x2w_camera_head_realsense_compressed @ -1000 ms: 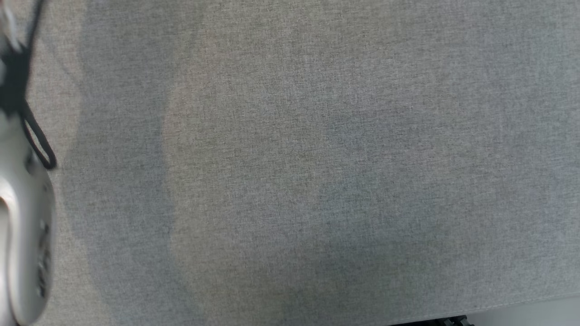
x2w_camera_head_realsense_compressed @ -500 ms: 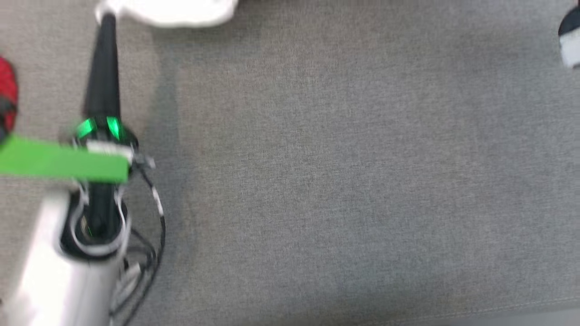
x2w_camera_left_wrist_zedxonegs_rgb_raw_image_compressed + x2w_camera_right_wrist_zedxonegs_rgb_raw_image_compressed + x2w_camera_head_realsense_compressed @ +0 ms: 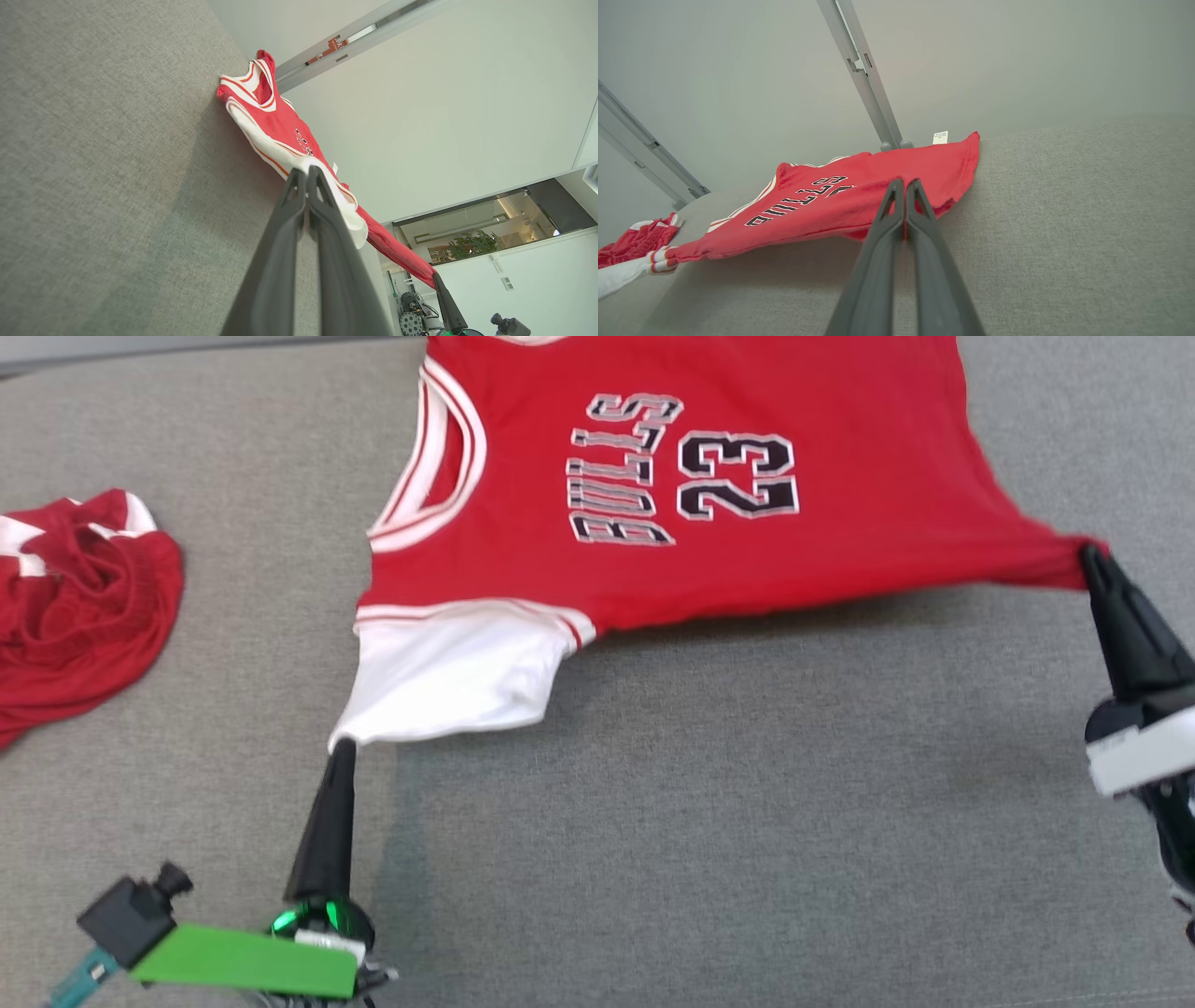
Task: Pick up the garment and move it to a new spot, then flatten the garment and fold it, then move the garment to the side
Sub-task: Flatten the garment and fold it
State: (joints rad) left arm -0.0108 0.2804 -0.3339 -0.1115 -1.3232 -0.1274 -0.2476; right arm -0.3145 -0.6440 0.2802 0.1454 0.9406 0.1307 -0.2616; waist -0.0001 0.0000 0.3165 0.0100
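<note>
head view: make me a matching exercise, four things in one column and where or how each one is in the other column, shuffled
Things:
1. left gripper
2. right gripper
3. jersey
4. crumpled red garment

Place or state:
a. lying bunched at the far left, apart from the rest
b. shut on a red corner at the right
c. stretched between both grippers, number 23 showing
d. shut on the white sleeve

Pairs: 1-d, 2-b, 3-c, 4-a

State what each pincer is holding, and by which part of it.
The left pincer grips the red jersey by the end of its white sleeve; the right pincer grips a red bottom corner.
</note>
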